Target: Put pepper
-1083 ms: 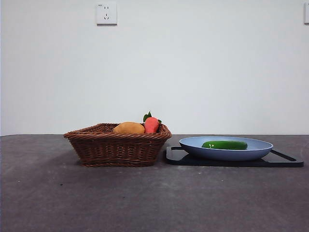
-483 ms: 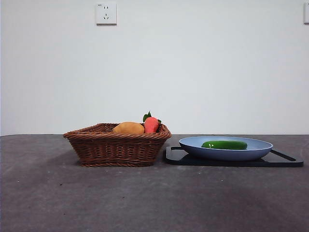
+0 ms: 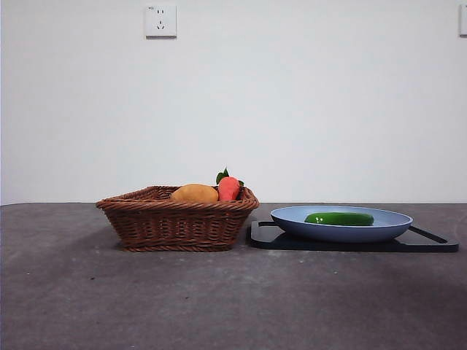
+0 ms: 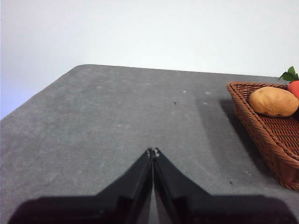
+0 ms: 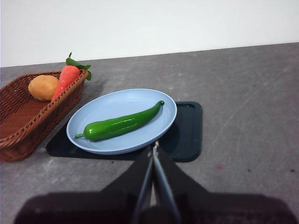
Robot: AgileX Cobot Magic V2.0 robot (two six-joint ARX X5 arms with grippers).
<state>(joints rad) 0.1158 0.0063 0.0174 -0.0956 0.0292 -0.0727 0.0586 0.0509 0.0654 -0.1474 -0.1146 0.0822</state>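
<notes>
Pepper (image 5: 120, 124): glossy dark-green, long, smooth, slightly curved, tapering to a thin stem tip; lying flat inside the pale blue round plate (image 5: 93, 109), along its middle. Probably light and fairly stiff, with a slick skin likely to slide under pressure; best taken across the thick mid-body, pincer closing across the narrow width, not at the thin tip.

Right pincer (image 5: 153, 145): both black jaws pressed together, tips touching, holding nothing, held high above the tabletop (image 5: 243, 93), well back from the plate. Would need to spread wider than the pepper's girth before descending.

Left pincer (image 4: 153, 151): likewise closed tip to tip, empty, over bare grey tabletop, well apart from the plate.

Under the plate, a flat black tray (image 5: 187, 130). Beside the plate, a brown woven wicker basket (image 5: 28, 126) holding a yellow-orange rounded fruit (image 5: 43, 87) and a red-orange carrot-like vegetable with green leaves (image 5: 67, 79).
</notes>
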